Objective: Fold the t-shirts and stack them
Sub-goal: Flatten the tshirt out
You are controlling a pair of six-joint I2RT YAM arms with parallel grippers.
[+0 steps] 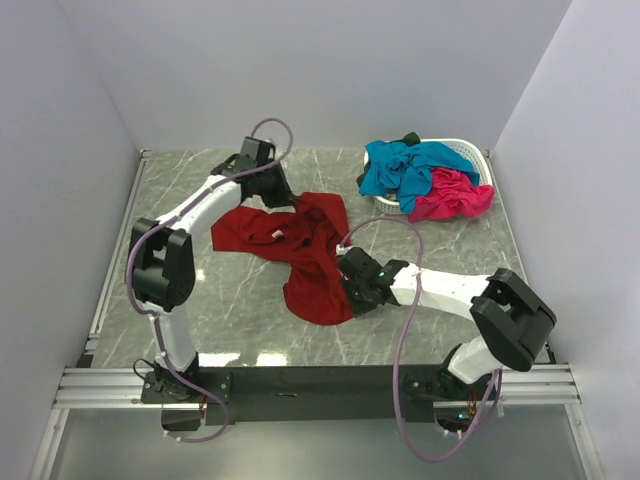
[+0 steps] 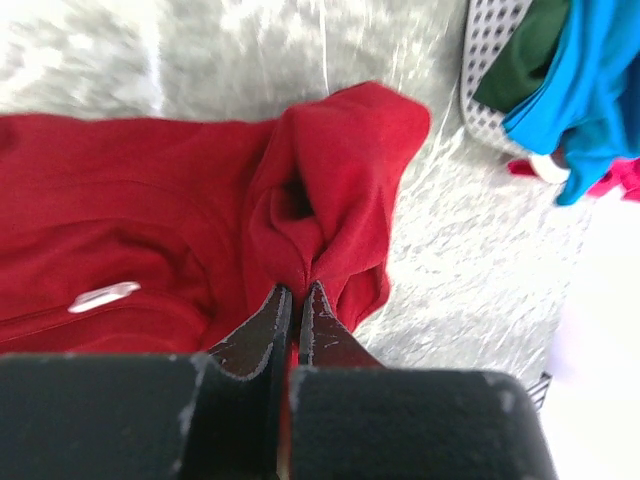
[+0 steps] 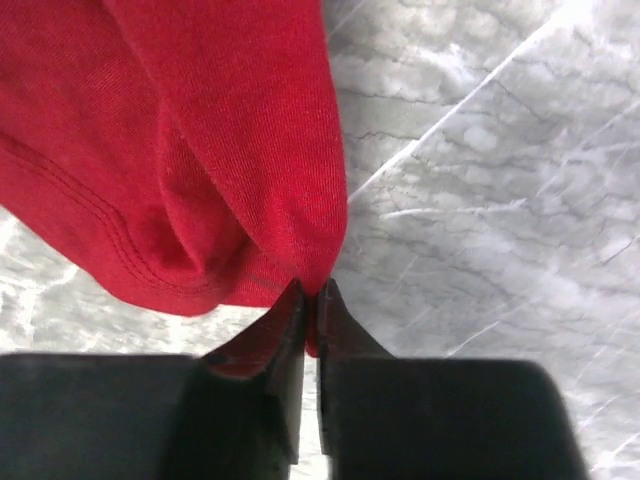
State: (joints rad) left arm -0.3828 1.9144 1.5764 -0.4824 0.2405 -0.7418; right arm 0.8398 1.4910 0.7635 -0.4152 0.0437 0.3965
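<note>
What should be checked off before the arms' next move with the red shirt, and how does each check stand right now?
1. Left gripper shut on the dark red t-shirt: ok, cloth is pinched between its fingers.
2. Right gripper shut on the same shirt: ok, a fold at its edge is pinched.
3. Shirt lying flat: not ok, it is bunched and twisted on the table.
4. Grips on matching corners: cannot tell.
5. Teal-blue t-shirt and hot pink t-shirt apart from the red one: ok, both are heaped on the white basket.
</note>
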